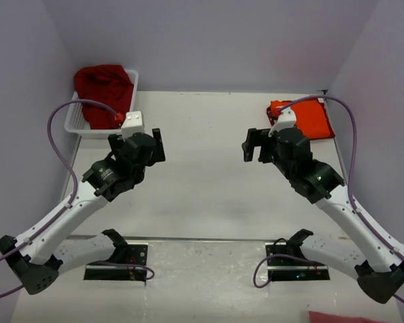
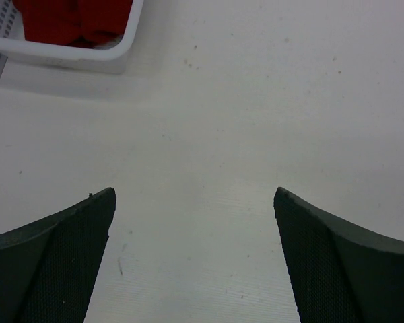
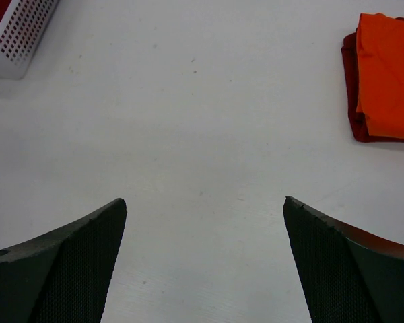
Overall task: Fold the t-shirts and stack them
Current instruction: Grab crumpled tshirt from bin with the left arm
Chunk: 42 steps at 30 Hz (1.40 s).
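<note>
A bright orange t-shirt (image 3: 389,74) lies folded on a folded dark red one (image 3: 350,94) at the table's far right; in the top view the orange t-shirt (image 1: 313,118) is partly hidden by my right wrist. A crumpled crimson t-shirt (image 1: 104,91) fills the white mesh basket (image 1: 74,122) at the far left, and its lower edge shows in the left wrist view (image 2: 74,20). My left gripper (image 1: 156,145) (image 2: 195,195) hovers open over bare table just right of the basket. My right gripper (image 1: 252,145) (image 3: 205,202) is open too, left of the folded stack. Neither holds anything.
The basket's corner (image 2: 87,57) sits at the upper left of the left wrist view and also at the upper left of the right wrist view (image 3: 20,40). Grey walls close in the table on three sides. A reddish cloth (image 1: 343,316) peeks in at the bottom right edge.
</note>
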### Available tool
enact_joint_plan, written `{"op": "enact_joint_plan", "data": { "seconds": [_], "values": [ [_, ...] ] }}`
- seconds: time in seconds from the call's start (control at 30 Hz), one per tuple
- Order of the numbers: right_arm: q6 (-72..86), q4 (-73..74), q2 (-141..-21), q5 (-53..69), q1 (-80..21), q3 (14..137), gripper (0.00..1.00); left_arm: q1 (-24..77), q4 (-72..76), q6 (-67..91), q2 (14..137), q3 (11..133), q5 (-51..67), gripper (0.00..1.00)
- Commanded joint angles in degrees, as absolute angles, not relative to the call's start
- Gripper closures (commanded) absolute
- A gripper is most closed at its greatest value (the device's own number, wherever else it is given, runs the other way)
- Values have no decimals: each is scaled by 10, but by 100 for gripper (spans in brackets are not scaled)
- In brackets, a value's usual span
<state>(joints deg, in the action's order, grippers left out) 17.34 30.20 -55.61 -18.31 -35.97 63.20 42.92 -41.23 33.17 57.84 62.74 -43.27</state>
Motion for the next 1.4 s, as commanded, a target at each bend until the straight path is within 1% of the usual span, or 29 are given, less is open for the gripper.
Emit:
{"op": "enact_joint_plan", "data": {
  "seconds": [0.0,0.03,0.1,0.13,0.27,0.3,0.33,0.4,0.43,0.5,0.77,0.97,1.2,1.37],
  "values": [
    [178,280,-537,-155,-368,617,1,372,-407,287,602,669,-411,0],
    [178,290,-534,-147,-367,618,1,336,-407,279,626,678,-401,0],
    [174,306,-529,-140,-368,627,1,302,-397,248,657,705,-384,0],
    [174,325,-526,-148,-372,637,1,262,-369,232,688,708,-360,0],
    [162,345,-487,-142,-377,641,1,123,-333,196,784,755,-252,0],
    [161,347,-478,-140,-376,641,1,100,-326,182,806,780,-230,2],
    [161,357,-465,-140,-376,642,1,62,-322,178,853,795,-215,3],
    [160,369,-460,-133,-377,644,1,35,-330,171,902,857,-179,8],
    [159,380,-458,-134,-377,644,1,18,-329,170,942,873,-171,9],
    [154,385,-452,-133,-377,636,1,8,-316,159,972,916,-138,9],
    [147,401,-409,-111,-378,608,1,-27,-267,127,1101,1012,-38,11],
    [142,404,-364,-96,-378,597,1,-34,-271,115,1179,1085,-54,12],
    [145,404,-359,-82,-378,586,1,-38,-265,106,1223,1112,-66,12],
    [145,403,-360,-91,-378,579,1,-39,-266,102,1247,1107,-100,11]
  ]
}}
